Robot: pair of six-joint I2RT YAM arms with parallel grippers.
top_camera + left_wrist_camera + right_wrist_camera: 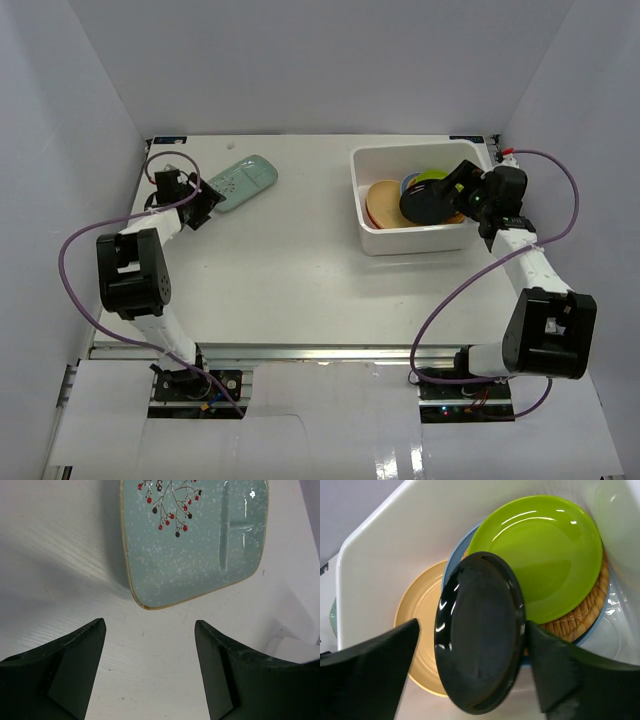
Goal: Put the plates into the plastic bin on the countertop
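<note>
Currently we list:

- **Left fingers** [65, 680]: spread wide, with nothing between them.
- **Mint-green plate** [195, 545]: just past the left fingers' tips and not touching them. It is rounded-rectangular and speckled, with a sprig of red and dark berries. It lies flat on the white table [60, 555], toward its far left.
- **Right fingers** [370, 670]: also spread wide, over the plastic bin [395, 545] at the table's far right.
- **Black plate** [480, 635]: tilted, between the right fingers' tips. A gap shows at one finger and the other sits at the rim. We cannot tell whether that one touches.
- **Behind it in the bin:**
  - the lime green plate [545, 555], lying on the woven orange plate [585, 610]
  - the blue plate [452, 567], beneath both
  - the tan plate [420, 625], beside them
</note>
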